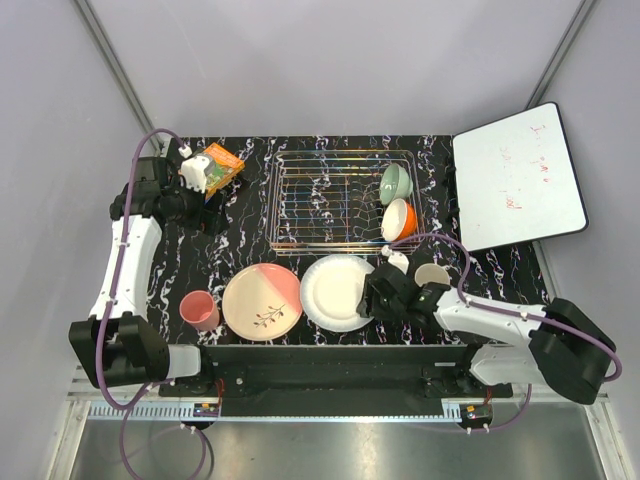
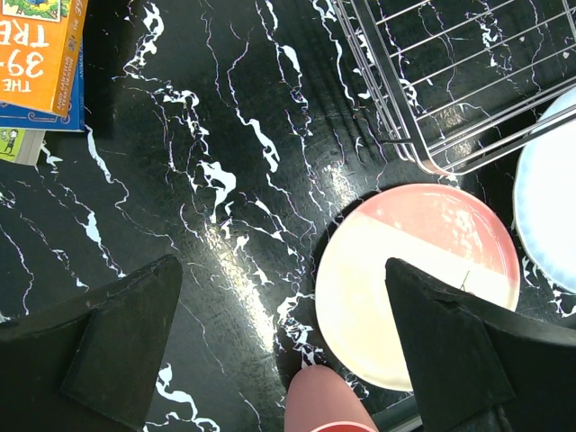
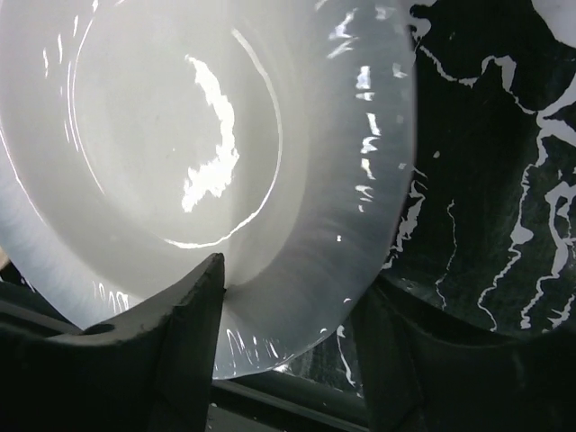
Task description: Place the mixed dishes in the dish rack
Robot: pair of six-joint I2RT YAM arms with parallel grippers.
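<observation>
Rim of white plate (image 1: 335,290) on the desk (image 1: 250,200) sits between the part-open jaws of the right gripper (image 1: 372,295), at plate's 3 o'clock; no firm pinch visible. Rack (image 1: 320,200) lies at plate's 12 o'clock. Left gripper (image 2: 283,265) wide, empty, farther off.

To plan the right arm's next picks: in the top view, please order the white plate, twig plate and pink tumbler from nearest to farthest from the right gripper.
1. The white plate, right at the right gripper, on its left.
2. The twig plate, further left.
3. The pink tumbler, far left.
</observation>
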